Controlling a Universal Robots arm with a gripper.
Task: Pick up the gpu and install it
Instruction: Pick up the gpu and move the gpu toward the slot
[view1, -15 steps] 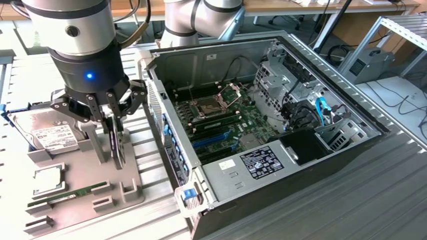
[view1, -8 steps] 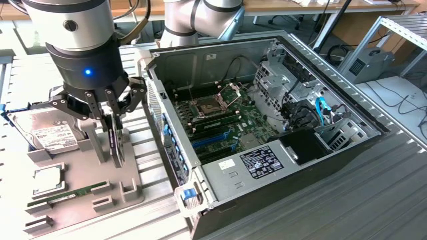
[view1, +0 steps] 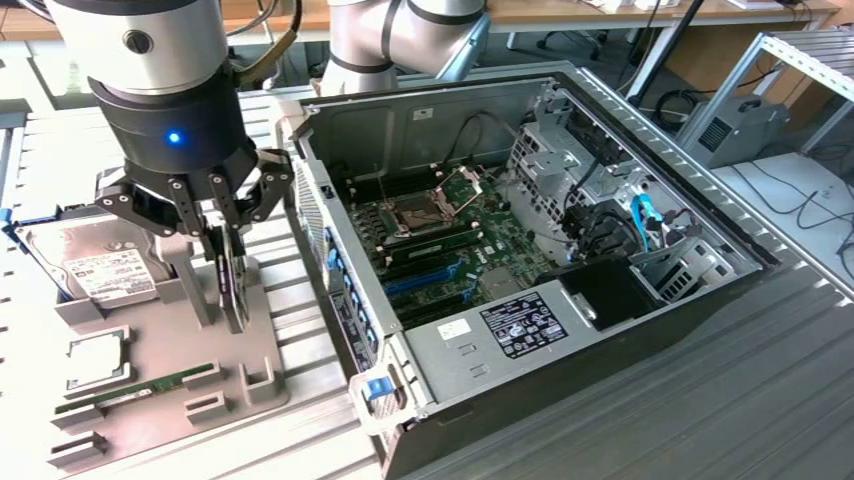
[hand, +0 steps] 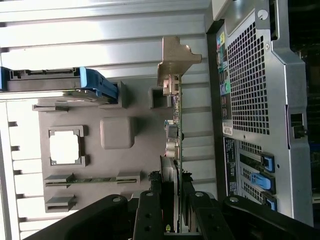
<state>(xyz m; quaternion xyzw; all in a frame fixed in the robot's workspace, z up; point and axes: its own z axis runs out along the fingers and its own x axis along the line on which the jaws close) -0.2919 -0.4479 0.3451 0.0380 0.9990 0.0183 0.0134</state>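
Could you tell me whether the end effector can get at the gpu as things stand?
Yes, it seems: the end effector already holds the gpu, lifted clear of its grey holder, fingers closed on both faces; nothing blocks it.

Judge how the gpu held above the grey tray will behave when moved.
Probably stiff: the gpu reads as a thin, straight board, edge-on. Likely to fall if released, since it hangs in the gripper above the grey tray. Possibly end-heavy: its metal bracket sits at one end, away from the gripper.

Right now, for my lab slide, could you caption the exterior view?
Gripper clamped on the gpu, held up above the grey parts tray, beside the open computer case.
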